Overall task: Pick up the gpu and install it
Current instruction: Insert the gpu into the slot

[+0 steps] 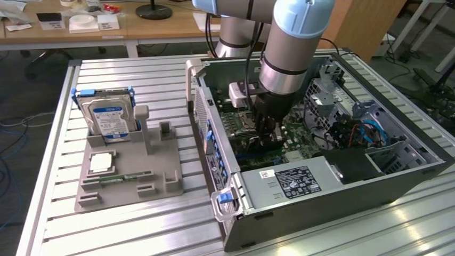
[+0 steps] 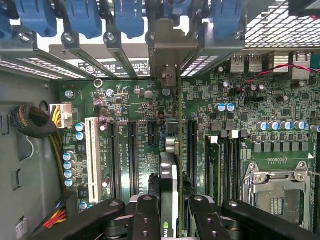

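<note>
The gpu [image 2: 169, 175] is a slim dark card seen edge-on, standing upright between my gripper's black fingers [image 2: 145, 220]. My gripper [image 2: 172, 212] is shut on it. The card's metal bracket [image 2: 167, 50] reaches the rear slot openings of the case. Its lower edge lies along a black expansion slot on the green motherboard [image 2: 140, 100]; I cannot tell whether it is fully seated. In the exterior view my gripper [image 1: 269, 136] is deep inside the open computer case [image 1: 398, 176], over the motherboard, with the gpu [image 1: 265, 145] a dark shape beneath it.
Blue retaining clips [image 2: 82, 17] line the case's rear. A white slot [image 2: 91, 155] and the CPU socket [image 2: 275, 192] flank the card. The power supply [image 1: 299, 181] and blue cables [image 1: 370, 133] crowd the case. A grey fixture [image 1: 128, 181] holds a hard drive [image 1: 106, 114] and memory stick [image 1: 124, 177].
</note>
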